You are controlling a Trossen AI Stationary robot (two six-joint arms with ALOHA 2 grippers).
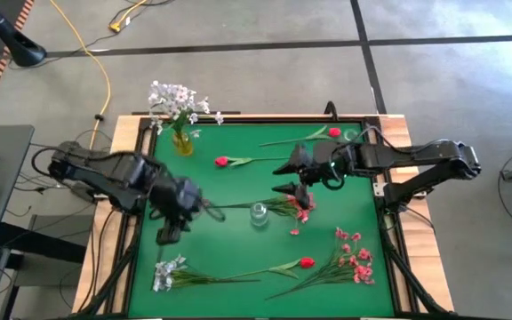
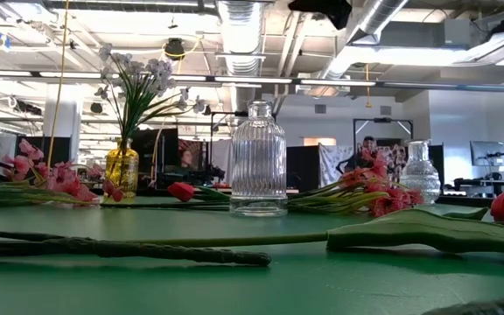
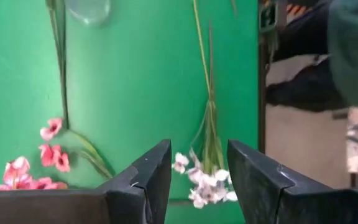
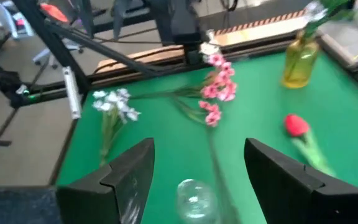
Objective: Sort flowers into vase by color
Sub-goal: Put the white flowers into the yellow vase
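Note:
My left gripper (image 1: pixel 169 233) hangs open above the table's near left; past its fingers lies a whitish flower cluster (image 3: pixel 199 182) on the green mat, with pink blooms (image 3: pixel 42 169) beside it. My right gripper (image 1: pixel 284 178) stands open above the middle right, nothing between its fingers. A clear ribbed vase (image 1: pixel 259 213) stands empty at the centre, with a pink spray (image 1: pixel 299 204) lying next to it. A yellow vase (image 1: pixel 182 142) at the far left holds whitish flowers (image 1: pixel 176 96). Red buds (image 1: pixel 221 161) (image 1: pixel 306 263) (image 1: pixel 334 132) and another pink spray (image 1: pixel 356 260) lie flat.
A second clear vase (image 2: pixel 418 173) stands at the far right of the mat. A black rail frames the mat. Long stems (image 2: pixel 121 247) lie across the near part of the mat. Bare green mat (image 1: pixel 238 244) lies near of the centre vase.

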